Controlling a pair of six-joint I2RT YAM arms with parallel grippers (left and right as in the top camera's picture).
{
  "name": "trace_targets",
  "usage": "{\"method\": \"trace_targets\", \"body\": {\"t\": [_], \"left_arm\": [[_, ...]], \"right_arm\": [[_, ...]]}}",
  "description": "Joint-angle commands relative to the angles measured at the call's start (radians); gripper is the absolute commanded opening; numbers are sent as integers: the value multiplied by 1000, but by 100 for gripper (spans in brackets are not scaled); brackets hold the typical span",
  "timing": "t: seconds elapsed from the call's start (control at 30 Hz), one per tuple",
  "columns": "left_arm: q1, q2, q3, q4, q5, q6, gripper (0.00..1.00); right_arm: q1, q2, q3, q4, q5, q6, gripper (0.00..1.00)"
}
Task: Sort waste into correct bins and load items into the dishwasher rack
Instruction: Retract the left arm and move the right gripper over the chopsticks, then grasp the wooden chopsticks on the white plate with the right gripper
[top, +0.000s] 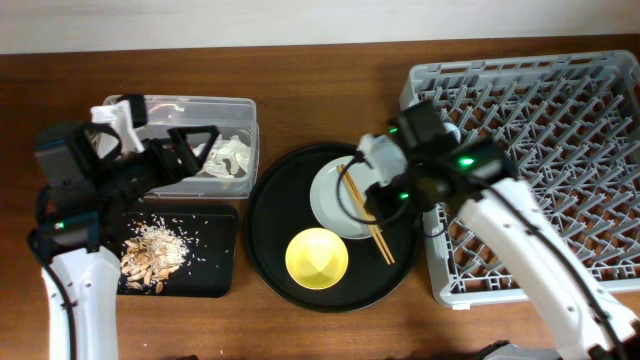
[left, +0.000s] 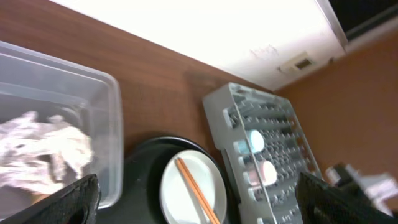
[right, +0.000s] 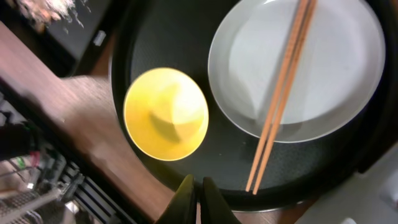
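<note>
The right gripper (right: 198, 194), fingertips pressed together and empty, hangs over the round black tray (right: 230, 163). On it are the yellow bowl (right: 165, 113) and the plate (right: 329, 68), with the chopsticks (right: 283, 93) lying across the plate. The left gripper (top: 195, 150), spread wide, hovers above the clear box (top: 240, 108) holding the napkin (top: 228, 158). Farthest off, the blue cup (left: 255, 140) and pink cup (left: 267, 171) stand in the rack (left: 292, 134).

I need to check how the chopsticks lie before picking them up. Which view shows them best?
The right wrist view: the chopsticks show large and sharp, lying across the plate and onto the round tray. Overhead, they are complete but small and thin. The left wrist view is blurred and cuts off their lower end.
</note>
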Motion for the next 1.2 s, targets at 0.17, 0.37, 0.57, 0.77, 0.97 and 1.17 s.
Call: {"method": "trace_targets", "body": {"t": [0.17,0.37,0.57,0.77,0.97,1.17], "left_arm": [[33,-10,16,-3,22,-10,99],[33,-10,16,-3,22,-10,99],[33,-10,16,-2,23,-10,99],[33,-10,16,-2,22,-10,99],[33,-10,16,-3,22,-10,99],[33,-10,16,-3,22,-10,99]], "right_arm": [[71,133,-29,27,232,76,22],[70,263,-29,113,239,76,23],[70,348,-29,160,325,77,23],[70,363,-30,161,413,77,23],[70,363,-52,172,413,98,23],[70,363,-151,265,412,98,24]]}}
